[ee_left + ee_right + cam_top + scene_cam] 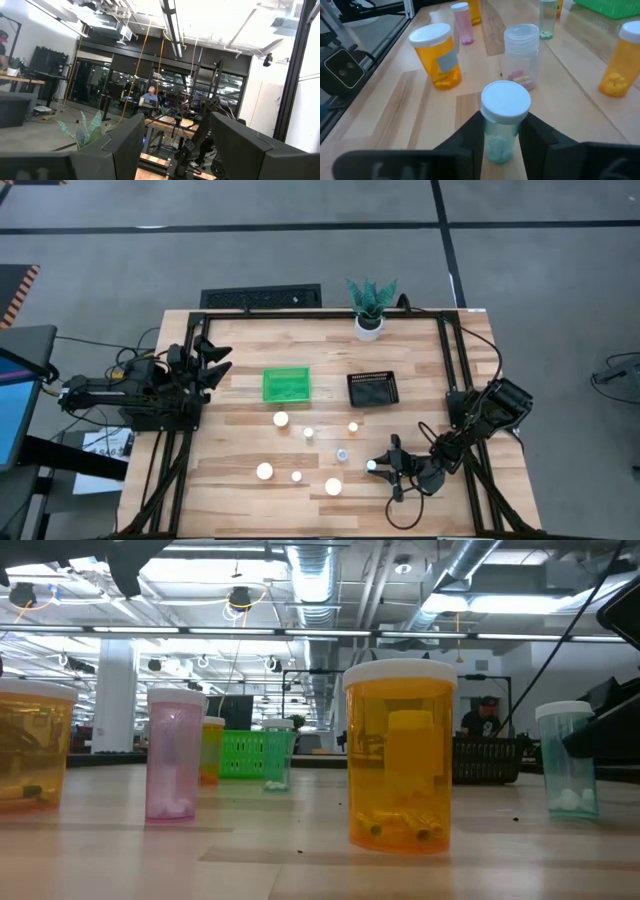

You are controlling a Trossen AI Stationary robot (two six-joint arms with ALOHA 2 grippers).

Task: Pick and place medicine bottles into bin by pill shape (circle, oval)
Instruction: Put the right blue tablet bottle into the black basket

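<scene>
Right tool point(501, 131) clamped on pale blue-green bottle point(503, 121); left tool point(212, 363) apart, idle at table edge point(190, 330)

The table point(240, 340) is pale wood in striped planks, edged by a black frame point(445, 360). A bright green bin point(286, 384) and a black mesh bin point(372, 389) sit on it, and a white pot point(369, 327) carries a green, banded plant point(371, 296). The medicine bottles differ in tint: a large amber one point(399, 756) with a pale grey label, a pink one point(172, 754), a clear one point(521, 57) with pinkish pills, and a pale teal one point(502, 120) (white pills inside) between the dark fingers point(540, 136) of the right gripper point(502, 131). All visible caps but the clear bottle's are white. The left gripper point(213, 364) is black.
</scene>
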